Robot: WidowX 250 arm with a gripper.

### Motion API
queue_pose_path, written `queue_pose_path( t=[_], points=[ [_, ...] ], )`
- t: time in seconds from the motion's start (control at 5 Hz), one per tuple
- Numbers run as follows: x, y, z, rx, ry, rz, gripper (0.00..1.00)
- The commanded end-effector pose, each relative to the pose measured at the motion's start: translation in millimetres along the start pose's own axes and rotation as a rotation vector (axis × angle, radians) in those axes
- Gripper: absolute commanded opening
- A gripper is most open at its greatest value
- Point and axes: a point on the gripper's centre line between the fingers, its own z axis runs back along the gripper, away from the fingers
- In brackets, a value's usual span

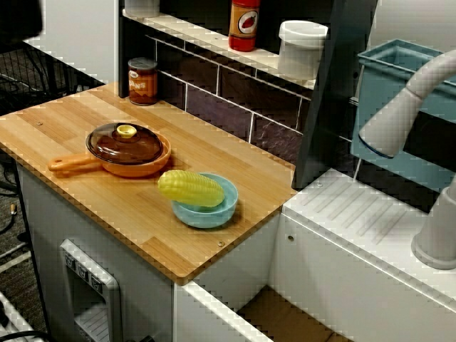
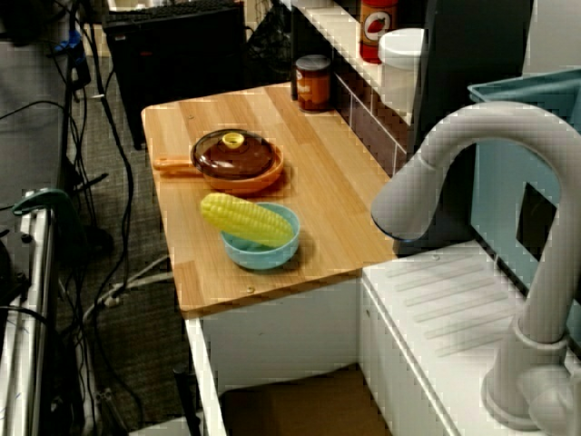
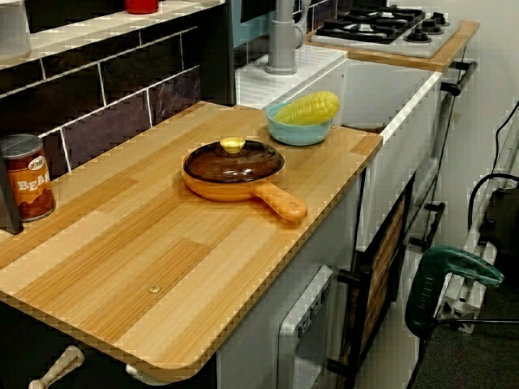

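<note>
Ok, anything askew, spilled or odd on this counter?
Only the corn: it is too long for the bowl, so it lies across it, one end jutting past the rim. Pan lidded and level, can upright, nothing spilled.

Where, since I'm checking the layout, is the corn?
Seen from above, the corn lies across the blue bowl, right of the lidded pan, near the wooden counter's right edge.
</note>
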Motion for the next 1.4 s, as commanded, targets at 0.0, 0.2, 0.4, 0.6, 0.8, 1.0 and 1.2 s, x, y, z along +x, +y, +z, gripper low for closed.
queue_pose_path(
  t=[0.0,0.2,0.4,0.6,0.8,1.0,1.2],
  points=[
    [30.2,28,-12.8,0.041,-0.174,0.044,1.0],
    [48.6,28,-29.3,0.108,-0.224,-0.03,1.0],
    [77.6,40,-44.8,0.151,-0.227,-0.052,1.0],
    [107.0,63,-57.0,0.157,-0.198,-0.011,1.0],
    [119.3,77,-58.6,0.152,-0.206,0.005,1.0],
    [123.0,79,-66.0,0.14,-0.188,0.003,1.0],
    [117.7,66,-71.0,0.161,-0.178,-0.015,1.0]
  ],
)
